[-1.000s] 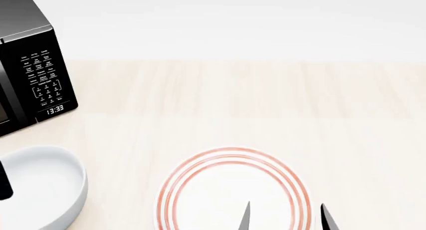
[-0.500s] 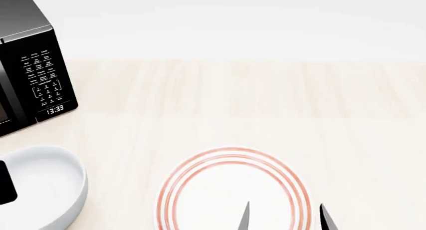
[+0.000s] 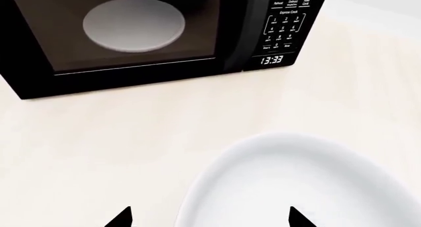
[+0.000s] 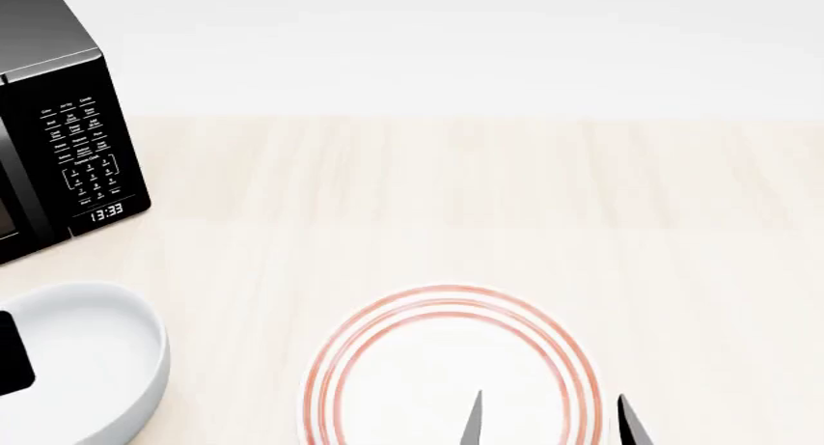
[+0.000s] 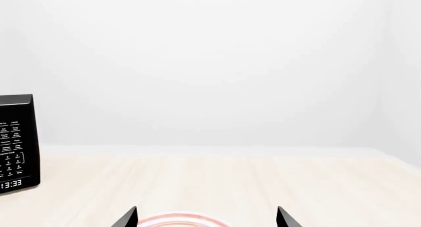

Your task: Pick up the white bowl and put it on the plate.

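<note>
On the tabletop (image 4: 425, 204), the white bowl (image 4: 77, 358) sits left of the plate (image 4: 451, 363), apart. The left gripper (image 3: 209, 218) straddles the bowl's rim (fingers spread, gripping nothing). The right gripper (image 4: 551, 421) hovers agape, empty, over the plate.

Black microwave (image 4: 58, 126) on the pale wooden table (image 4: 451, 204), clock reading 13:33, pale disc (image 3: 133, 24) inside, just beyond the left gripper

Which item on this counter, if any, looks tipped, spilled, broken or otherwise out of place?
Nothing stands out. The white bowl sits upright and looks empty, apart from the plate, which lies flat and bare. The microwave stands square, its clock reading 13:33. The left hand straddles the bowl's rim, open; the right hand is open over the plate.
</note>
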{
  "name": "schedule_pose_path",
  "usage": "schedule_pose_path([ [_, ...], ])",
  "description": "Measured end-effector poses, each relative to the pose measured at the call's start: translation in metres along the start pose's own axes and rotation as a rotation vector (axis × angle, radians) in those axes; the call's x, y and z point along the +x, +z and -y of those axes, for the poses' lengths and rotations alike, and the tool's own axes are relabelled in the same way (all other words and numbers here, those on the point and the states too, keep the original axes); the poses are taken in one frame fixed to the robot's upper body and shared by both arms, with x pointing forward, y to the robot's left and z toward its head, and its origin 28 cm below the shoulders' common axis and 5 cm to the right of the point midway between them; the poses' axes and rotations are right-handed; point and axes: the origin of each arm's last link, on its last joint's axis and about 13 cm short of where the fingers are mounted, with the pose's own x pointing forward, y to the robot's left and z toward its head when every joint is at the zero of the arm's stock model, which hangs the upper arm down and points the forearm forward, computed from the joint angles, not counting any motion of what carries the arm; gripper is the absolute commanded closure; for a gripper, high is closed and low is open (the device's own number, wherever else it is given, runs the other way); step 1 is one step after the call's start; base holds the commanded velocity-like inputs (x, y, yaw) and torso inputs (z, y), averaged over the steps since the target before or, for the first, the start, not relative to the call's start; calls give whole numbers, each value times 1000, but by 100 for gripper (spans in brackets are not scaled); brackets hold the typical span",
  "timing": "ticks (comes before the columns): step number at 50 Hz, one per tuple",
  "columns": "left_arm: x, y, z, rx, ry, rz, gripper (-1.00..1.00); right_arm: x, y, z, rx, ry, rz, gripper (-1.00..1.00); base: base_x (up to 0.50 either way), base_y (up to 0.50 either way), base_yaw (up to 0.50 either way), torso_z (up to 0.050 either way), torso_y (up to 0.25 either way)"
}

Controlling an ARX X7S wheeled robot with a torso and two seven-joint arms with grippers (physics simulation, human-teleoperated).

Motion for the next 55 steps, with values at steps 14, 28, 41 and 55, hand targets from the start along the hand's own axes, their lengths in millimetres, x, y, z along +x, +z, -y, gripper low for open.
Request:
schedule_pose_path([
  [14,9,-4,1,2,8,-12,-100,-1,0,0,2,1,-1,-100,0,0,0,0,0],
  [28,14,-9,3,6,6,-24,-100,0,0,0,6,2,-3,-100,0,0,0,0,0],
  [41,12,-15,5,7,9,-34,-100,0,-1,0,9,2,-5,-100,0,0,0,0,0],
  [55,15,-18,3,1,23,-40,-100,0,-1,0,10,4,-7,-100,0,0,0,0,0],
])
